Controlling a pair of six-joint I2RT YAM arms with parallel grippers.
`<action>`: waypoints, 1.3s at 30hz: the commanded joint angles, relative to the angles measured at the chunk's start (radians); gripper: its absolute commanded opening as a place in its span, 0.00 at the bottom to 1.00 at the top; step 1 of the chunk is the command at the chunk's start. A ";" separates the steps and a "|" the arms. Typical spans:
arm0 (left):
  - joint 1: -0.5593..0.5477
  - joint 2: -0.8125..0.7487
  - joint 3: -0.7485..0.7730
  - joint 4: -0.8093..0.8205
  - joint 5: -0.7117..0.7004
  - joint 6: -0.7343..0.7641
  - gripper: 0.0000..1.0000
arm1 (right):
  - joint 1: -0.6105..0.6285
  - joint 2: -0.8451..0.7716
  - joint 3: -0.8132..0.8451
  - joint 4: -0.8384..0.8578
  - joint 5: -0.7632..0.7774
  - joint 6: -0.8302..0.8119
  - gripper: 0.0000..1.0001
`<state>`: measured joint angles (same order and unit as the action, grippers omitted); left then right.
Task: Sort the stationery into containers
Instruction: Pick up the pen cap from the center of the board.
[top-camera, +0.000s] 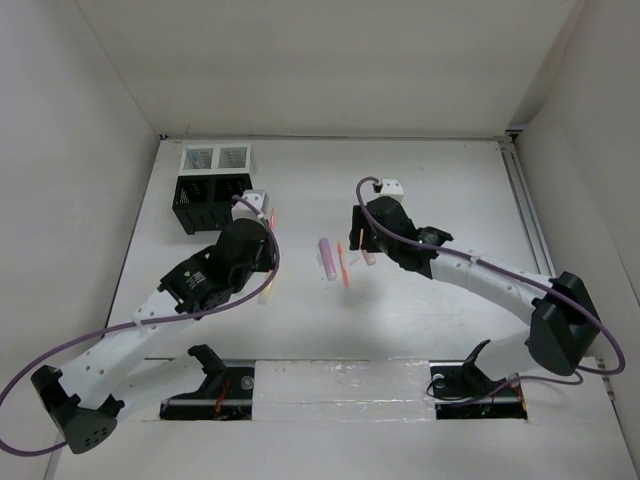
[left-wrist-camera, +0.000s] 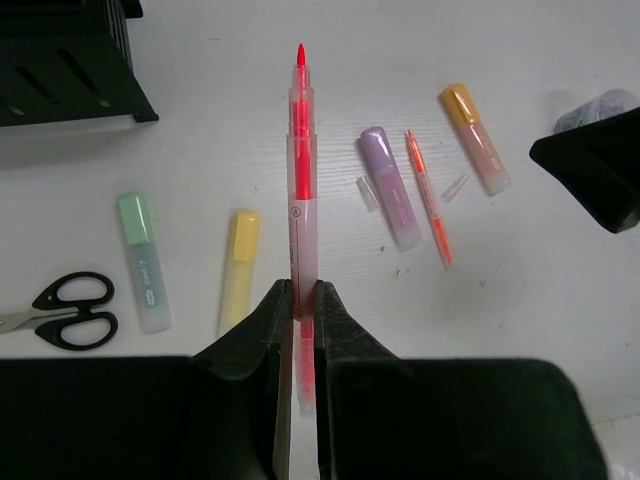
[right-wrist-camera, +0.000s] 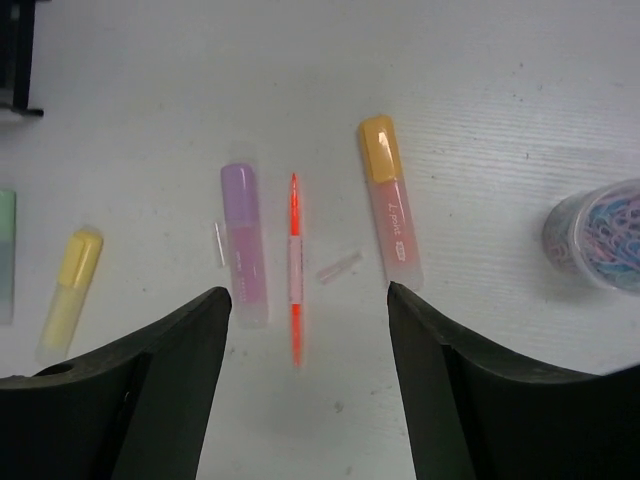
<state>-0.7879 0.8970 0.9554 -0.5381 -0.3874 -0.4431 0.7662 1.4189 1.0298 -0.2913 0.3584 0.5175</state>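
Left pincer (left-wrist-camera: 298, 300) is clenched on a thin red pen (left-wrist-camera: 300, 150), which juts straight out from between its black fingers, tip clear of the white tabletop (top-camera: 440, 190). At the table's far left corner stand the black mesh organiser (top-camera: 212, 203) and, behind it against the back wall, the white mesh organiser (top-camera: 216, 158), both close to the left wall. On the left wrist view, black-handled scissors (left-wrist-camera: 65, 310) lie at the left edge, then a green-capped stubby marker (left-wrist-camera: 140, 260) and a yellow stubby marker (left-wrist-camera: 238, 270), just beside each other but apart. Right of the held pen lie a purple stubby marker (right-wrist-camera: 244, 245), a thin orange-red pen (right-wrist-camera: 294, 270) and an orange-capped stubby marker (right-wrist-camera: 388, 205), roughly parallel, with bare table between them. Two small clear caps (right-wrist-camera: 219, 243) lie there too, one just left of the purple marker, the other between the thin pen and the orange-capped marker. Right pincer (right-wrist-camera: 308, 292) is released, its fingers spread wide on either side of the thin orange-red pen, gripping nothing. A clear round tub of coloured clips (right-wrist-camera: 600, 235) sits at the right edge. Broad bare table stretches beyond toward the back and right walls
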 joint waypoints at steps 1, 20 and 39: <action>0.001 -0.012 -0.015 0.072 0.031 0.032 0.00 | 0.001 0.018 0.061 -0.051 0.162 0.214 0.70; 0.001 -0.079 -0.024 0.082 0.101 0.032 0.00 | 0.134 0.334 0.286 -0.381 0.287 0.723 0.59; -0.039 -0.101 -0.033 0.082 0.142 0.023 0.00 | 0.088 0.420 0.283 -0.332 0.298 0.777 0.59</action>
<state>-0.8234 0.8028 0.9245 -0.4885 -0.2592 -0.4263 0.8730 1.8267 1.2896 -0.6426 0.6292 1.2762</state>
